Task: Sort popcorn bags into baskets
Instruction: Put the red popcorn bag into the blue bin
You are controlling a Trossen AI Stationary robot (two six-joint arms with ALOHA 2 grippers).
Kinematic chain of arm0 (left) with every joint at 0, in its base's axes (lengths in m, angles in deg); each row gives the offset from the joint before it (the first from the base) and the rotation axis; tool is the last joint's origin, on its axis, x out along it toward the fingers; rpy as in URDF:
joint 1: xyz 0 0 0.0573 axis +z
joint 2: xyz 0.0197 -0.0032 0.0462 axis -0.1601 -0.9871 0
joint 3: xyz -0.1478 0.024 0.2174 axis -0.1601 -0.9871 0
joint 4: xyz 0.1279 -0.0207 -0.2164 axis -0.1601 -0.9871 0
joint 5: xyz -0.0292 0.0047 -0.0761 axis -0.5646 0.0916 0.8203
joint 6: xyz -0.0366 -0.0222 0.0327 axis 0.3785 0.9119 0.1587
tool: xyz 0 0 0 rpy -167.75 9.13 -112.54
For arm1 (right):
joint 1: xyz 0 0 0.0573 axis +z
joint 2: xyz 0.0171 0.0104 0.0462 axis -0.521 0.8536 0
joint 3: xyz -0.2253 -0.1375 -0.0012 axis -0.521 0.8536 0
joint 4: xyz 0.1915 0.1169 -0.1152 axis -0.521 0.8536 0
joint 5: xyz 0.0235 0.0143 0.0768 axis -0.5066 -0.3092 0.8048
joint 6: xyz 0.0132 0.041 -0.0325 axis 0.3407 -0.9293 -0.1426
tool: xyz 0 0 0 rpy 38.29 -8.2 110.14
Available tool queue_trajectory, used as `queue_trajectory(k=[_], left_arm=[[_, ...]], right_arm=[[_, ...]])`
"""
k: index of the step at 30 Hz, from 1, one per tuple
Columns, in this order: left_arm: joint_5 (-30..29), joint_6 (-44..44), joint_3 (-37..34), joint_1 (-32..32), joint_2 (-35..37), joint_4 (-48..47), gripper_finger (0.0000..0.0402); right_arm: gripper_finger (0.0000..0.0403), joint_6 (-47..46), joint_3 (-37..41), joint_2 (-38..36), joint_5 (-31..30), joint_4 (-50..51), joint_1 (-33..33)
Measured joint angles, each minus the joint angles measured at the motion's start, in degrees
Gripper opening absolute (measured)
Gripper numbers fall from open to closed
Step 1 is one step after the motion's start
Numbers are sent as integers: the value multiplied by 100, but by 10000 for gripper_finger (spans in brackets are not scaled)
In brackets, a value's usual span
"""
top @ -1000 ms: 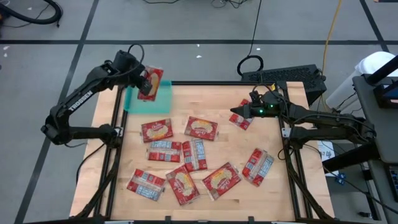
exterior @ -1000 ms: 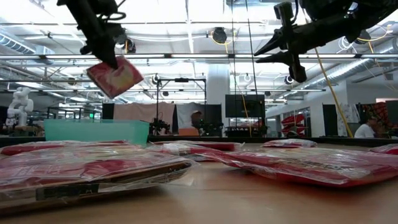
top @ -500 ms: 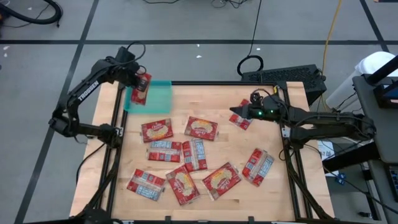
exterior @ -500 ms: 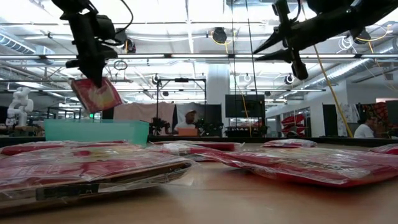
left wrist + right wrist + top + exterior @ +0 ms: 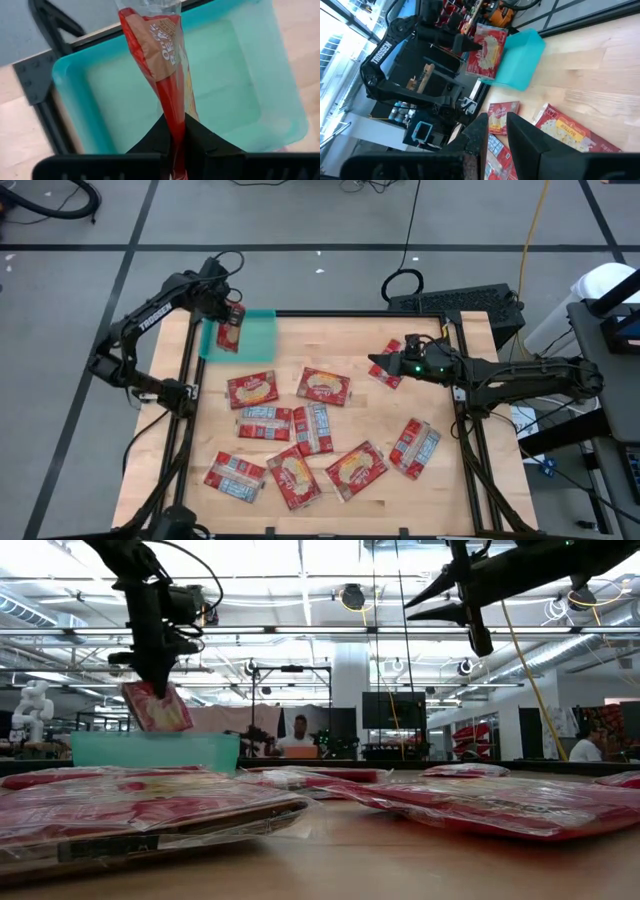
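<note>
High view: the left hand point(image 5: 226, 313) is hanging over the teal basket point(image 5: 255, 335) at the counter's point(image 5: 470, 500) eleven o'clock corner, pinching a red popcorn bag point(image 5: 231, 330) that is dangling above the tray. The right hand point(image 5: 377, 361) is hovering at about two o'clock, near a loose packet point(image 5: 390, 370), holding nothing, its fingers nearly together. Eight more bags are lying scattered from the centre toward six o'clock. Low view: the held bag point(image 5: 156, 707) is hanging just above the basket's rim point(image 5: 155, 751), while the right hand point(image 5: 412, 608) is waiting high up. Left wrist view: the fingers point(image 5: 197, 137) are clamping the bag's point(image 5: 167, 65) edge directly over the tray's floor point(image 5: 225, 75). Right wrist view: the left arm point(image 5: 390, 40) is holding its bag point(image 5: 487, 50) beside the basket point(image 5: 520, 60).
</note>
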Motion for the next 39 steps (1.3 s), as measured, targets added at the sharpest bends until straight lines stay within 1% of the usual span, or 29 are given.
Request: queue_trajectory(k=[2, 6, 11, 15, 19, 25, 27, 30, 34, 36, 39], left_arm=[[127, 48, 0, -88, 2, 46, 26], [80, 182, 0, -115, 2, 54, 26], [310, 384, 0, -125, 2, 544, 26], [285, 613, 0, -210, 2, 773, 26], [308, 765, 0, -390, -29, 792, 26], [354, 906, 0, -695, -292, 758, 26], [220, 1039, 0, -737, -291, 608, 26], [-164, 1115, 0, -703, -287, 236, 26], [-122, 884, 0, -525, -287, -82, 26], [-235, 888, 0, -419, -287, -303, 26], [-407, 812, 0, -235, -284, -246, 26]], right_arm=[[66, 27, 0, 0, 1, 14, -41], [66, 84, 0, 0, 16, 56, -186], [66, 361, 0, 12, 37, 172, -368], [66, 546, 0, 17, 59, 239, -556], [66, 702, 0, 17, 355, 356, -783], [66, 826, 0, 17, 790, 401, -1067], [66, 808, 0, 17, 884, 401, -1103], [66, 796, 0, 17, 946, 403, -1110], [66, 807, 0, 15, 949, 511, -1108], [66, 822, 0, 17, 947, 578, -1108], [66, 825, 0, 17, 948, 671, -1108]])
